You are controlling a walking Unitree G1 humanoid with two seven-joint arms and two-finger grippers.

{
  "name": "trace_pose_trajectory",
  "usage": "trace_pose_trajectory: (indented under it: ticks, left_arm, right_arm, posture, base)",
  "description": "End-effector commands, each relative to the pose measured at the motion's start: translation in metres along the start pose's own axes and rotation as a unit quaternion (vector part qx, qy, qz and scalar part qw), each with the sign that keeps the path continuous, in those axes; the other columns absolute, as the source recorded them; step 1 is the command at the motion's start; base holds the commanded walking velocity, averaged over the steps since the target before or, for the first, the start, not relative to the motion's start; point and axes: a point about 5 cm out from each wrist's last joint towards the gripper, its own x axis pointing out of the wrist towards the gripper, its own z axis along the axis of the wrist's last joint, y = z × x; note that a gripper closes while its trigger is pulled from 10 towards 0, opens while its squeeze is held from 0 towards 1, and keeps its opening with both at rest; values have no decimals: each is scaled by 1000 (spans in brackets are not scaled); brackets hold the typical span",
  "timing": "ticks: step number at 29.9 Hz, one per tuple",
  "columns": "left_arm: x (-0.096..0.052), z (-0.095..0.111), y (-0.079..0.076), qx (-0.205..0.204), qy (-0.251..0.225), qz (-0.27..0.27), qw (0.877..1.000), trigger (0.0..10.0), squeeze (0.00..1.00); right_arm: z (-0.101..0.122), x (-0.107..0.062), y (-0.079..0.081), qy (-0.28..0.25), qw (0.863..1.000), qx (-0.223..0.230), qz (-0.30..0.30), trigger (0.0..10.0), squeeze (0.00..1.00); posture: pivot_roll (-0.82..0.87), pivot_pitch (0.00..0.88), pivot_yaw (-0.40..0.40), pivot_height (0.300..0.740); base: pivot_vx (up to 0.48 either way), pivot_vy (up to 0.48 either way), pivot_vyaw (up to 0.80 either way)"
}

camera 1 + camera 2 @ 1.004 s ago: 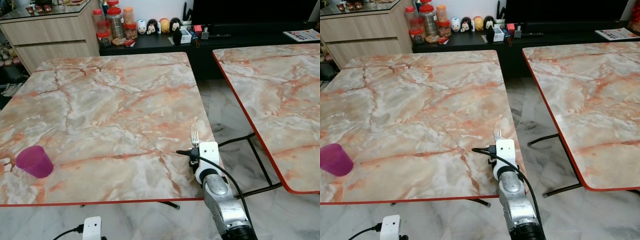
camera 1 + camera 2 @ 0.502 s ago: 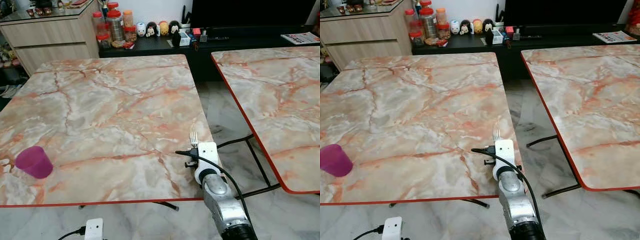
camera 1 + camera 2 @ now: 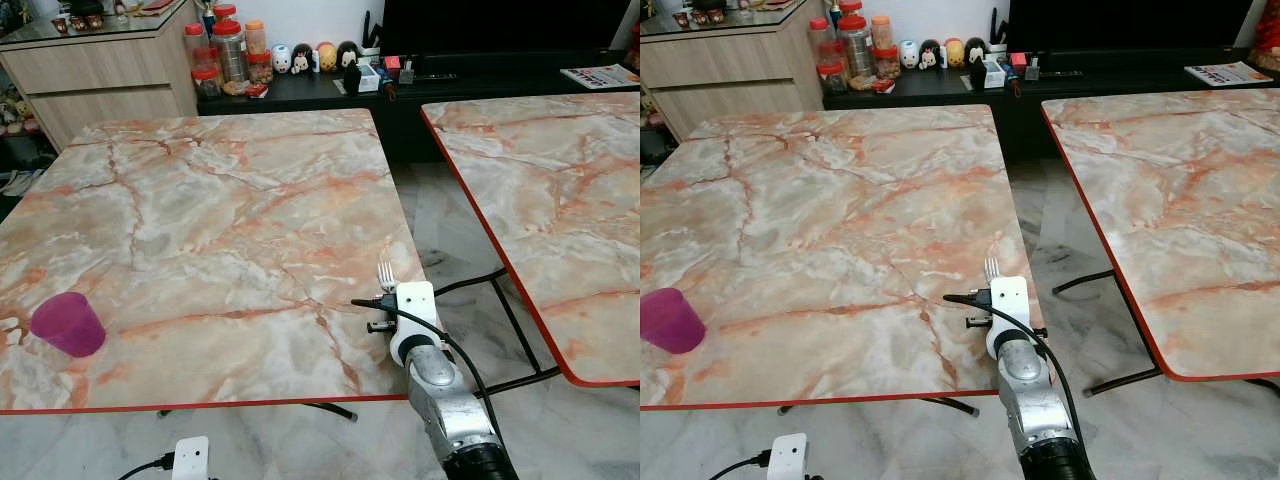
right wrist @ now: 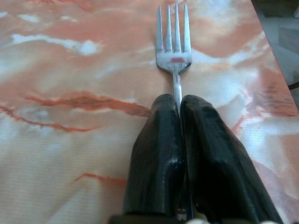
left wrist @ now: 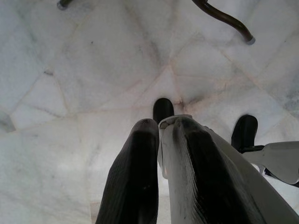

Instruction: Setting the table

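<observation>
Marbled desk point(image 3: 220, 220) edge is overhung by the right claw point(image 4: 180, 100), clamped on a fork point(image 4: 174, 39); left claw point(image 5: 161, 130) is closed.

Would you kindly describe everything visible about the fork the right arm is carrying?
The silver metal fork has four slim tines and a small red mark on its neck. Its narrow handle is pinched between the black fingers of the right end effector, tines pointing forward, away from the robot. It is over the near right corner of the orange-veined marble table.
</observation>
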Motion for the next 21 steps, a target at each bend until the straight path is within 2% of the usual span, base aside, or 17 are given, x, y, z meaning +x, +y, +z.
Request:
trace_pose_trajectory:
  ticks: [1,4,6,7,10,11,13,16,21]
  left_arm:
    - [0,0,1,-2,5,5,1000,10000,0]
    - [0,1,1,0,3,5,1000,10000,0]
    - [1,2,1,0,3,4,1000,10000,0]
    - [1,2,1,1,3,4,1000,10000,0]
    - [1,3,1,1,2,4,1000,10000,0]
    - [1,3,1,1,2,4,1000,10000,0]
    - [1,5,3,2,0,5,1000,10000,0]
    - [1,6,5,12,-5,7,1000,10000,0]
    - [1,7,6,22,-9,10,1000,10000,0]
  right_arm:
    - [8,2,-1,-22,1000,9,-2,0,0]
    - [35,-2,4,-118,993,4,13,0,0]
    - [43,-5,5,-148,989,2,19,0,0]
    - [47,-6,6,-162,987,4,21,3294,0]
    - [51,-7,7,-172,985,7,21,3294,0]
    - [54,-8,5,-186,982,10,14,10000,0]
    - [60,-9,3,-216,976,19,8,10000,0]
    - [60,-9,4,-220,976,-2,12,10000,0]
    - [59,-8,0,-223,975,4,7,10000,0]
  posture:
    - [-24,46,29,740]
    - [-28,44,34,740]
    - [-28,44,35,740]
    - [-27,42,35,740]
    - [-27,42,35,740]
    - [-27,41,43,740]
    - [-25,40,45,740]
    - [-23,42,50,740]
    - [-24,41,56,740]
  base:
    - [0,0,0]
    - [0,0,0]
    - [0,0,0]
    - [0,0,0]
    - [0,0,0]
    - [0,0,0]
    - [0,0,0]
    - [0,0,0]
    - [0,-82,0]
